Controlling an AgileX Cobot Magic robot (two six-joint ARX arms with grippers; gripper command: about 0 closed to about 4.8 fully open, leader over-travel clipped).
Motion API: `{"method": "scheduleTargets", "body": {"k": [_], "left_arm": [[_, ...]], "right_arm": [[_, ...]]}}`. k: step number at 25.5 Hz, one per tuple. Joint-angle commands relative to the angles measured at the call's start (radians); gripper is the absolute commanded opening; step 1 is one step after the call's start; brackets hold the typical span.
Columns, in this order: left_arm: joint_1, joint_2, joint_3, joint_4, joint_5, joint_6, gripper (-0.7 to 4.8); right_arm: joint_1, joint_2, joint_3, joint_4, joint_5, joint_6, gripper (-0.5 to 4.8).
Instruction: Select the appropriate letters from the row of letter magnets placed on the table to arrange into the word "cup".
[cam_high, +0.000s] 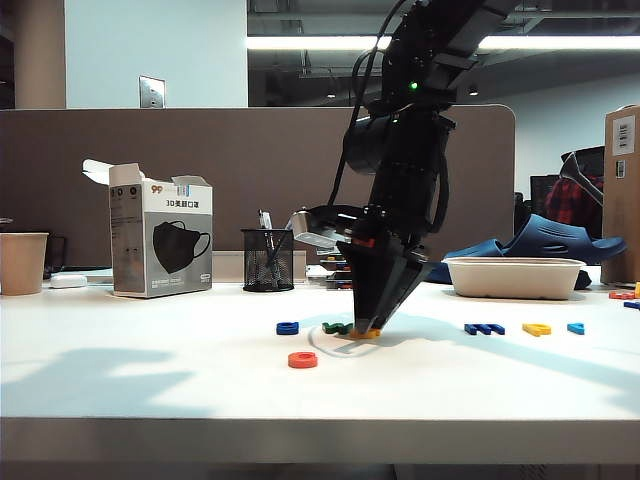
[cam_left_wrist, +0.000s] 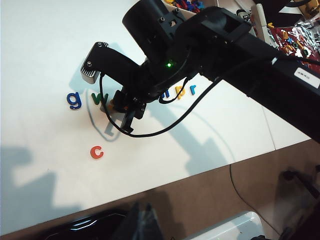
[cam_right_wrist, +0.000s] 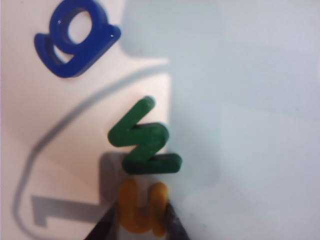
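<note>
Nearest the exterior camera lies the red-orange "c" (cam_high: 302, 360), flat on the table (cam_high: 150, 380) and forward of the row of letter magnets (cam_high: 430, 328); I read it as the first letter of "cup", already set apart from the rest. Behind it my right gripper (cam_high: 372, 325) stands nose-down on the row, its two dark fingers (cam_right_wrist: 107, 225) flanking the yellow "u" (cam_right_wrist: 142, 207) on either side. The jaws have narrowed to the letter's width and appear to press its outer strokes, so I judge the "u" to be pinched, though it rests on the table, not lifted. The approach from above suits so flat a piece, which offers only its edges for purchase. The green letter (cam_right_wrist: 142, 137) lies just beside the "u", nearly touching it, so the lift calls for care not to drag it along. The blue "g" (cam_right_wrist: 75, 37) sits beyond it, apart. The yellow "p" (cam_high: 537, 329) waits further along the row, between the dark blue letter (cam_high: 484, 328) and the light blue one (cam_high: 576, 328). My left gripper is visible only as dark fingertips at the bottom edge of its own wrist view; its wrist camera merely looks across at the working arm.
</note>
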Motion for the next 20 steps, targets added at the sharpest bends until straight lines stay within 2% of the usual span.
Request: {"method": "scheduleTargets", "body": {"k": [1,6,11,20], "left_arm": [[-0.001,-0.003,0.005,0.006,-0.003,0.004,-0.05],[-0.001,-0.003,0.005,0.006,-0.003,0.004,-0.05],[-0.001,-0.003,0.005,0.006,-0.003,0.004,-0.05],[-0.001,-0.003,0.005,0.006,-0.003,0.005,-0.05]], "right_arm": [[0.003,0.005,-0.001,-0.002,0.011,0.002,1.03],[0.003,0.005,-0.001,-0.003,0.011,0.002,1.03],[0.003,0.004,0.011,0.015,0.011,0.058,1.03],[0.003,0.002,0.148,-0.061,0.011,0.058,1.03]]}}
